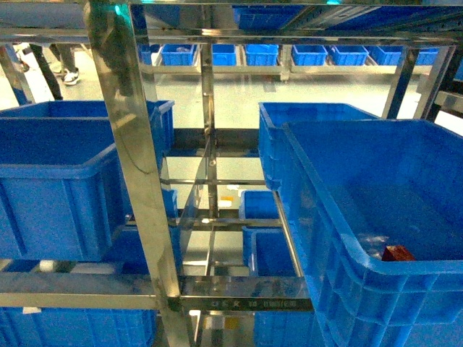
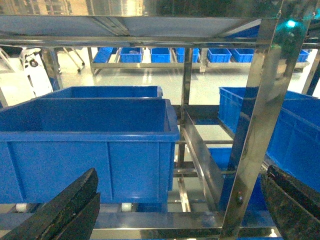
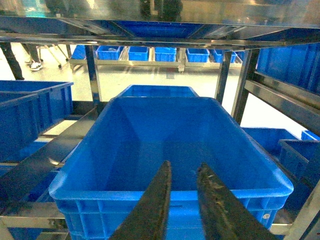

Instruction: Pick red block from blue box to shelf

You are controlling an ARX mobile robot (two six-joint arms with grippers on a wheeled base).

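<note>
Facing the shelf (image 1: 141,173) head-on; its steel post runs down the left-centre of the head frame. A dark blue crate (image 1: 61,181) sits on a tier at mid-left. A second crate (image 1: 376,217) fills the right side, and the red block (image 1: 398,253) lies on its floor at lower right, partly hidden by the near rim, with something pale just left of it that I can't identify. No light turquoise blue box visible in any view. Left claw (image 2: 175,210): dark fingers (image 2: 60,210) at the bottom corners of the left wrist frame, spread wide, holding nothing, in front of the shelf rail. Right claw (image 3: 182,200): fingers (image 3: 152,205) nearly together with a narrow gap, nothing between them, just before the near rim of a blue crate (image 3: 170,150).
</note>
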